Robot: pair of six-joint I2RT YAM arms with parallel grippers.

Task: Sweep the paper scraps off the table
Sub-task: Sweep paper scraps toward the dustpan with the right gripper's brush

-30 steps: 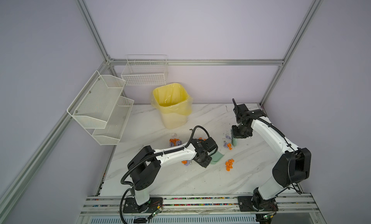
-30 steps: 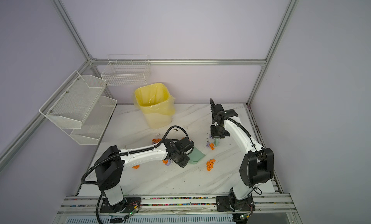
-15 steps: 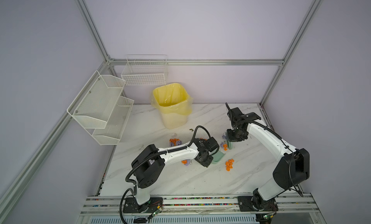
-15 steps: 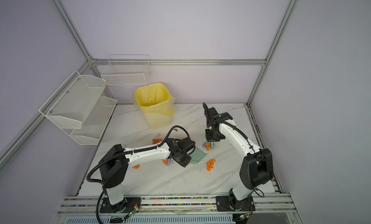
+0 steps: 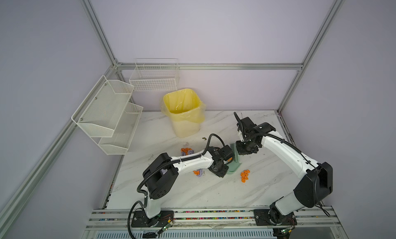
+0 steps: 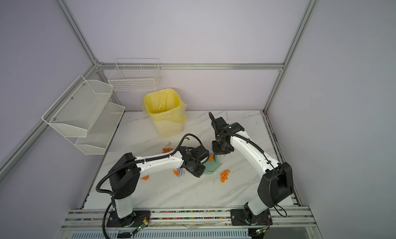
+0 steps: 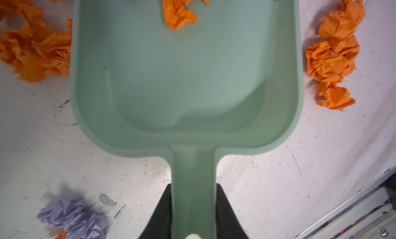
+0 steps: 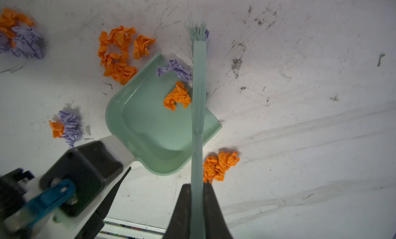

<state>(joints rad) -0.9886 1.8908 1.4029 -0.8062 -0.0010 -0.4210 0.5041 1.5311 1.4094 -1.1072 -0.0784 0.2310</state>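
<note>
Your left gripper [image 7: 193,187] holds the dustpan [image 7: 186,77] handle; your right gripper [image 8: 197,186] holds the brush [image 8: 198,94]. Some scraps [image 8: 177,96] lie inside the dustpan, the others on the table [image 8: 300,141] around it.

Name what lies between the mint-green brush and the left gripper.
In the right wrist view: the mint-green plastic dustpan, a crumpled orange paper scrap in it, a lavender one at its lip.

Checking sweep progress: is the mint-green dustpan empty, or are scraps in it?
Not empty. The mint-green plastic dustpan holds one crumpled orange paper wad; a lavender paper wad sits at its lip.
</note>
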